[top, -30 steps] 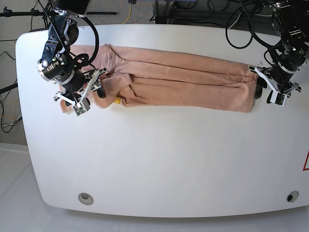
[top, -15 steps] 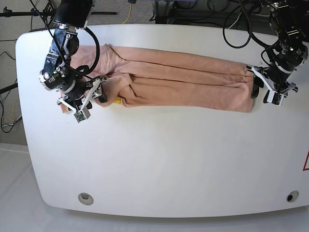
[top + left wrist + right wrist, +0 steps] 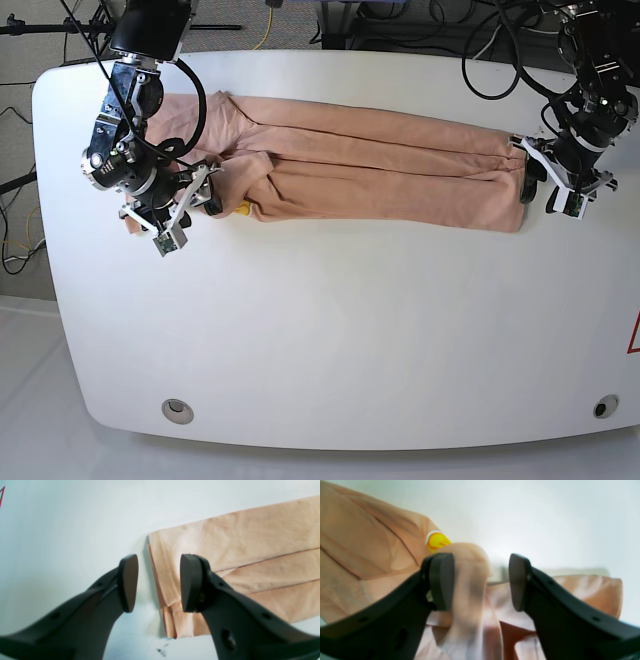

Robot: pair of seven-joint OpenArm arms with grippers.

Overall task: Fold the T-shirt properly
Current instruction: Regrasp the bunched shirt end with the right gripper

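Both grippers are closing in on the T-shirt (image 3: 390, 170): right gripper (image 3: 481, 581) spread over the bunched collar end, left gripper (image 3: 158, 582) spread, straddling the hem edge. Grasp imminent.

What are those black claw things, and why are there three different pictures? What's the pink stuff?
The pink stuff is a T-shirt, folded into a long strip and lying on a white table. One picture looks down from above and shows everything at once. There you can see two robot arms, one at each end of the shirt.

The other two pictures come from little cameras on the arms' wrists, looking past the claws. The claws are grippers, like two-fingered hands.

The left gripper is open, with one finger over the shirt's straight end and one over the bare table. It is not pinching anything yet.

The right gripper is open too, at the bunched end near a small yellow print. A fold of cloth sits between its fingers, but they are not squeezing it.
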